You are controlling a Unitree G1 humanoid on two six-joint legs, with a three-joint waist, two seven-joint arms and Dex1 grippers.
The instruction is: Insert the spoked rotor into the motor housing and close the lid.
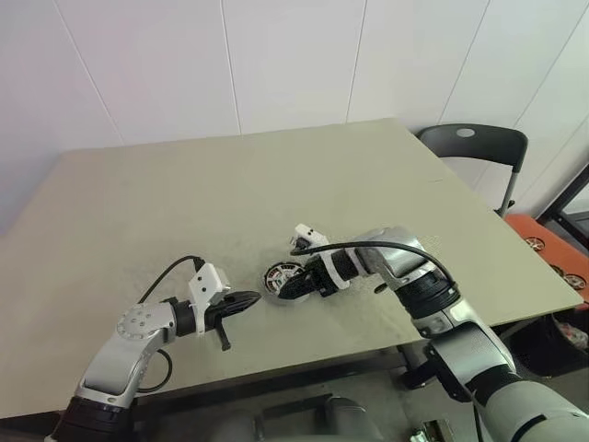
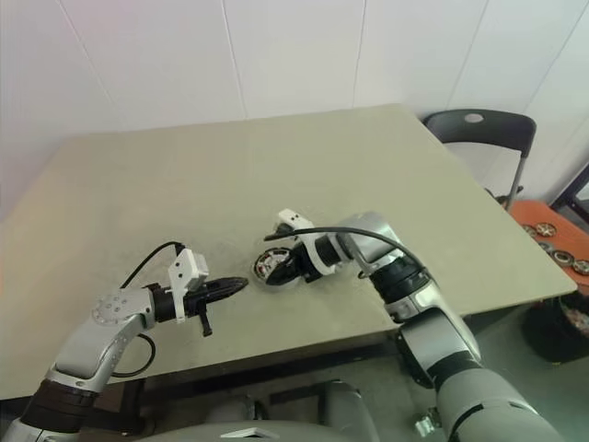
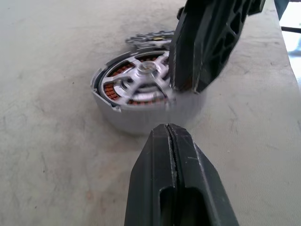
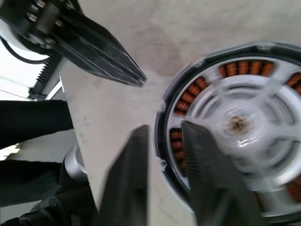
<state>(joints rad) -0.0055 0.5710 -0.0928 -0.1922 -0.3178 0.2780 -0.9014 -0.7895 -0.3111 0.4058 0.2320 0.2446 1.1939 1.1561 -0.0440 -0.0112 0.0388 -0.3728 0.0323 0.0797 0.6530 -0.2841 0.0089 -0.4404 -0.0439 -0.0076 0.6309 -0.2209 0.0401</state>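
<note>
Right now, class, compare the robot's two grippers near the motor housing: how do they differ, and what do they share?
The left gripper has its fingers pressed shut; the right gripper has its fingers apart. The left gripper sits short of the motor housing, touching nothing; the right gripper straddles its rim, one finger over the inside, one outside. Both have two black fingers and point at the housing on the table.

beige table, motor housing on it
</note>
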